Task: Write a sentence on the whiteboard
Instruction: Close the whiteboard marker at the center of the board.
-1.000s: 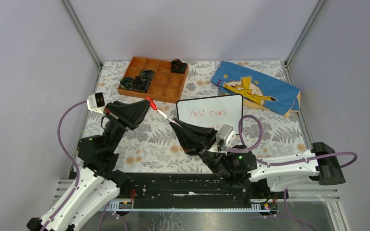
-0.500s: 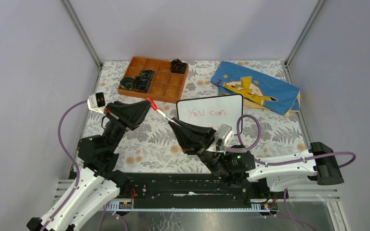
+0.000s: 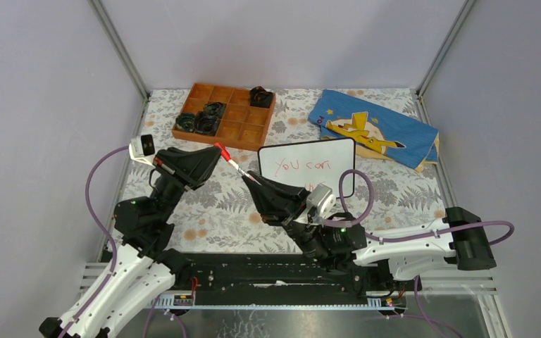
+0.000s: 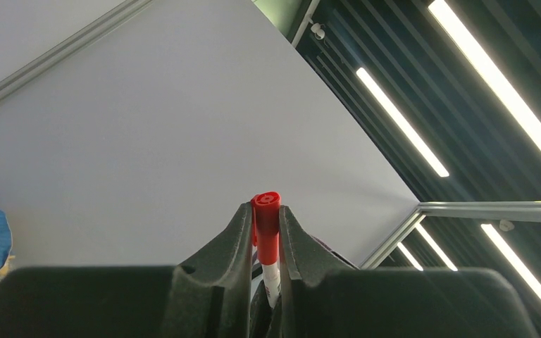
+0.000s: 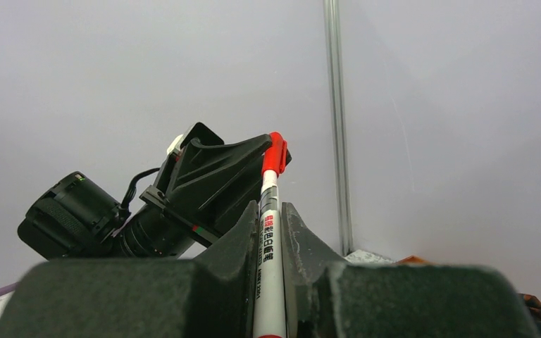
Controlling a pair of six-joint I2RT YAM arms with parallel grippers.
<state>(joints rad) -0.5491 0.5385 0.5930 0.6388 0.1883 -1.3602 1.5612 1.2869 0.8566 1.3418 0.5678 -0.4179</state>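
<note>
The whiteboard (image 3: 334, 150) stands at mid table. Its red sentence (image 3: 303, 165) shows "You can" on top; the second line is mostly hidden behind my right wrist. A white marker (image 3: 239, 170) with a red cap (image 3: 220, 148) spans the gap between both grippers, left of the board. My left gripper (image 3: 215, 151) is shut on the red cap (image 4: 266, 209). My right gripper (image 3: 255, 180) is shut on the marker's white barrel (image 5: 270, 250). In the right wrist view the cap (image 5: 275, 153) sits between the left gripper's fingers (image 5: 229, 163).
A wooden compartment tray (image 3: 234, 133) with dark items stands at the back left. A blue cloth with a yellow figure (image 3: 373, 128) lies at the back right. A purple cable loops (image 3: 366, 184) beside the board. Metal frame posts rise at the back corners.
My right arm has slid a little left and toward the near edge, its wrist camera now lower against the board. The marker stays held by both grippers; the left arm has barely moved.
</note>
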